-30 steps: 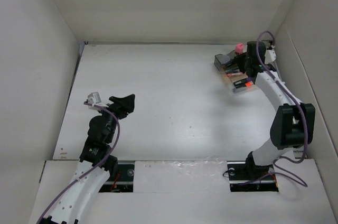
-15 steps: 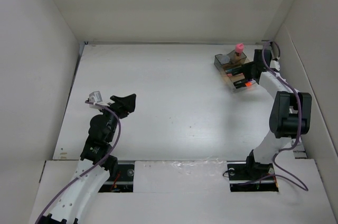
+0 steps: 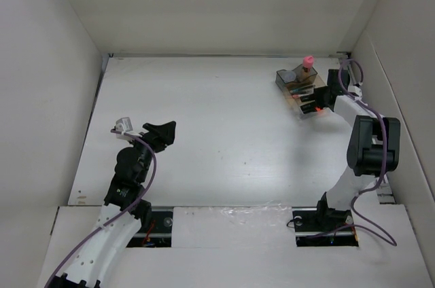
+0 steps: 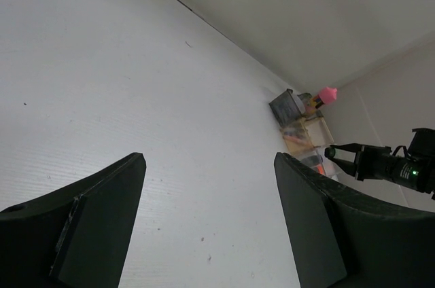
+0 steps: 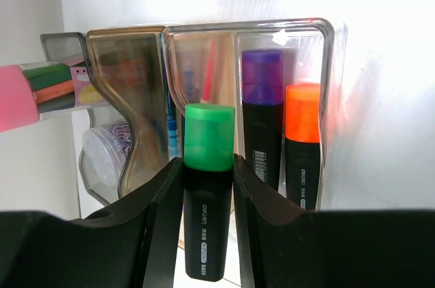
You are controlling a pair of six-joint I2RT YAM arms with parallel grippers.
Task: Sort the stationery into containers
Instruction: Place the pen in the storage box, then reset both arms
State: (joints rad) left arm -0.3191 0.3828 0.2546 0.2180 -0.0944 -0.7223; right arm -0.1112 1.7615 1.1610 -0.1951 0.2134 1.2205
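Observation:
My right gripper (image 5: 207,166) is shut on the green-and-black highlighter (image 5: 206,220), its green cap pointing at the clear organizer (image 5: 327,50) just in front. A purple-and-black marker (image 5: 262,108) and an orange-capped highlighter (image 5: 302,138) lie in its right-hand compartment. Thin blue and orange pens (image 5: 171,121) lie in the amber one. The pink-capped tube of coloured pencils stands at the left, above a clear round piece (image 5: 102,152). In the top view the organizer (image 3: 293,83) sits at the far right with my right gripper (image 3: 319,100) at its right side. My left gripper (image 3: 163,132) is open and holds nothing.
White walls close in the table; the right wall (image 3: 401,64) runs just behind my right arm. In the left wrist view the organizer (image 4: 298,128) and the pink cap (image 4: 327,93) show far off, by the back corner.
My right wrist has come down at the organizer's right side, still holding the green highlighter. The left arm has stayed put.

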